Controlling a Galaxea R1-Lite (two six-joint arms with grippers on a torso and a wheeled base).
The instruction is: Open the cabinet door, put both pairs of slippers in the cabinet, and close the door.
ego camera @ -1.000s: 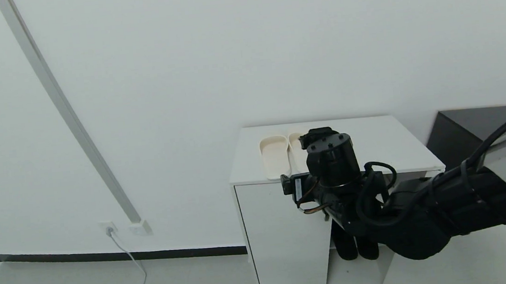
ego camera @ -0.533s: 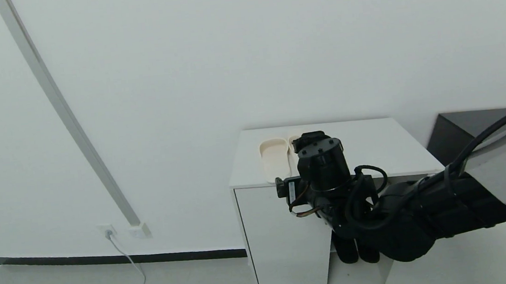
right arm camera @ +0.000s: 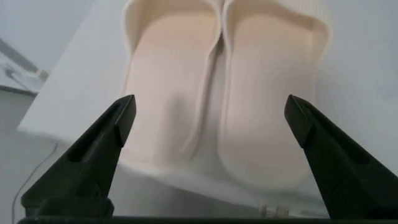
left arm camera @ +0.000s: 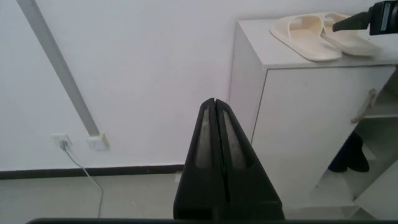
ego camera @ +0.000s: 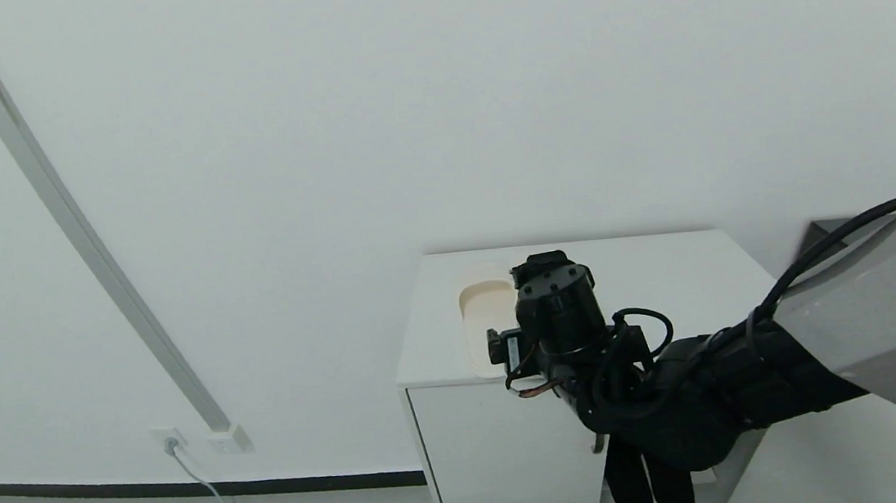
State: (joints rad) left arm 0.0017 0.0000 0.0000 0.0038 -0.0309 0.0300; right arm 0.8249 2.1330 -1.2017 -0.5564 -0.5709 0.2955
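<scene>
The cream slippers (right arm camera: 224, 93) lie side by side on the cabinet top (ego camera: 664, 280), heels at its front edge, toward the left. The right gripper (right arm camera: 210, 109) hangs just above them, spread wider than the pair. Bare top runs off to the right. A dark pair (left arm camera: 349, 152) stands in the open compartment below. The left gripper (left arm camera: 216, 106) is pressed closed, well off the cabinet's left side.

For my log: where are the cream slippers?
In the head view the cream slippers lie on the cabinet top, near its left front edge, just ahead of the open right gripper.
</scene>
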